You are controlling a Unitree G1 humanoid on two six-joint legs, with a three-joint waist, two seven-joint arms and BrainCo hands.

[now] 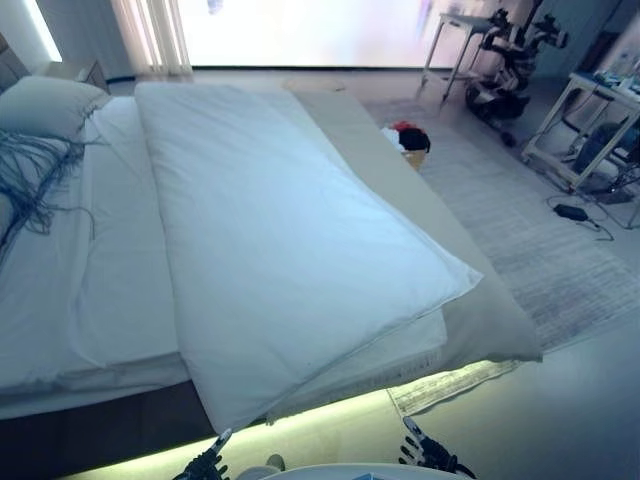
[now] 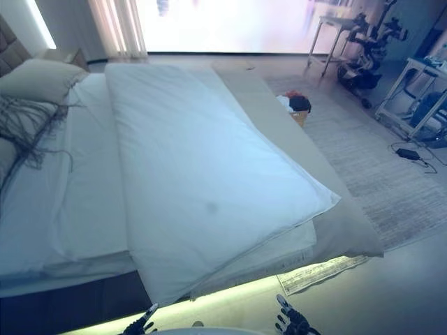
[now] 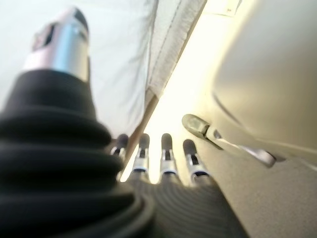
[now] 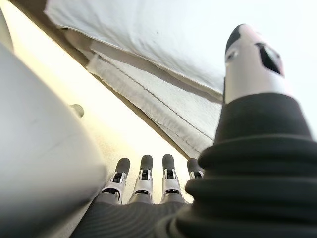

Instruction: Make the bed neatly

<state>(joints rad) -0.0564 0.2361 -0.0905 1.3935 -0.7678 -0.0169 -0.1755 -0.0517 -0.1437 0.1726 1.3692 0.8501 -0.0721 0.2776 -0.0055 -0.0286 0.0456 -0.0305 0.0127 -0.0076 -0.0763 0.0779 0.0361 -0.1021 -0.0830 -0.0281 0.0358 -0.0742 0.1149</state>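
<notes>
A white duvet (image 1: 280, 240) lies across the bed, folded over towards the right half, its near corner hanging over the near long side. The white sheet (image 1: 100, 260) shows bare on the left half. A pillow (image 1: 45, 105) lies at the far left head end, next to a dark fringed throw (image 1: 30, 180). A beige bedspread (image 1: 490, 320) hangs off the right side. My left hand (image 1: 205, 462) and right hand (image 1: 428, 452) are low in front of the bed's near long side, both open, empty and apart from the bedding. The wrist views show straight fingers (image 3: 166, 153) (image 4: 143, 176).
A basket with red, black and white items (image 1: 408, 140) stands on the floor right of the bed. A grey rug (image 1: 540, 240) covers the floor there. A table (image 1: 450, 40), another robot (image 1: 510, 60) and a cart (image 1: 590, 120) stand at the far right. A lit strip glows under the bed's near long side.
</notes>
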